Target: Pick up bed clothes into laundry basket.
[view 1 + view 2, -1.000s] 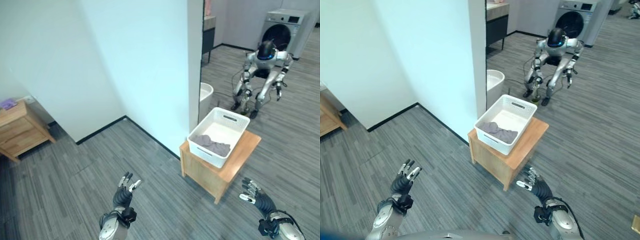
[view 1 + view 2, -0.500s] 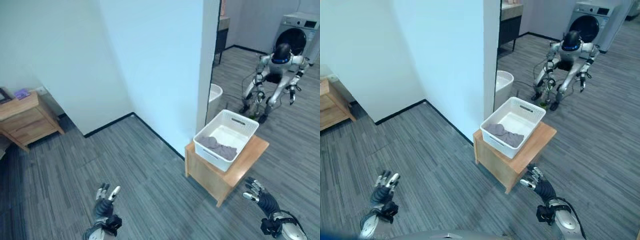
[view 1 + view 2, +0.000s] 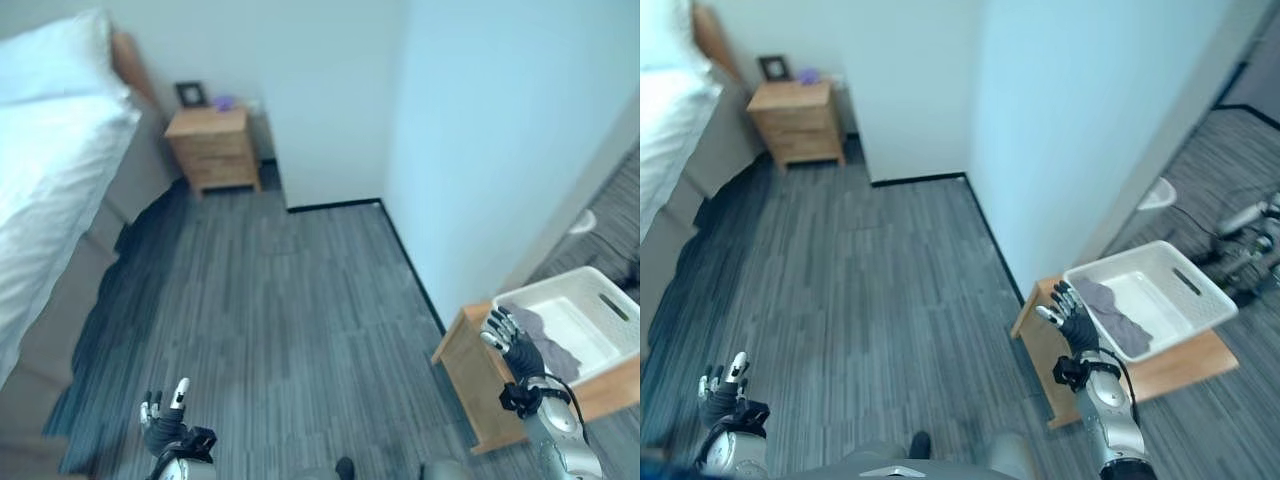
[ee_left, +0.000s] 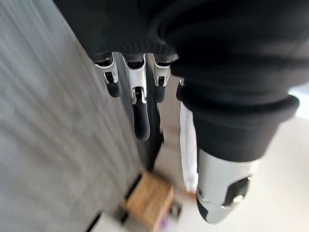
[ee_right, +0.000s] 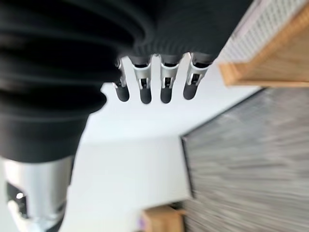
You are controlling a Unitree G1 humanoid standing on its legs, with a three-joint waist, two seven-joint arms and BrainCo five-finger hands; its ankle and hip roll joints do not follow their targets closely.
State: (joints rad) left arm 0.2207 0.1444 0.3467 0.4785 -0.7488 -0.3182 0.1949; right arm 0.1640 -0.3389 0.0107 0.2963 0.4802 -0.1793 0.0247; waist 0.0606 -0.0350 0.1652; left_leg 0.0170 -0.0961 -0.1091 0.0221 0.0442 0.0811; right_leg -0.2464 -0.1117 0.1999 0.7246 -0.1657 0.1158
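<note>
- My left hand (image 3: 165, 430) hangs low over the grey plank floor (image 3: 290, 300), fingers straight and spread, holding nothing.
- My right hand (image 3: 1072, 322) is raised just in front of the laundry basket (image 3: 1160, 290), fingers straight and apart, holding nothing; it hovers at the near corner of the worktop (image 3: 1040, 335) without touching the basket.
- The laundry basket is white and sits on the small wooden worktop, which stands beside the end of the white wall (image 3: 480, 150).
- A grey piece of clothing (image 3: 1118, 318) lies crumpled inside the basket, at the end nearest my right hand.
- The bed (image 3: 45, 150) with its white bedding is well apart from the basket, across the floor on the far side of the room from it.
- A wooden nightstand (image 3: 212, 148) stands against the far wall, just beside the head of the bed, with a small dark picture frame (image 3: 190, 94) and a purple thing (image 3: 222, 101) on top.
</note>
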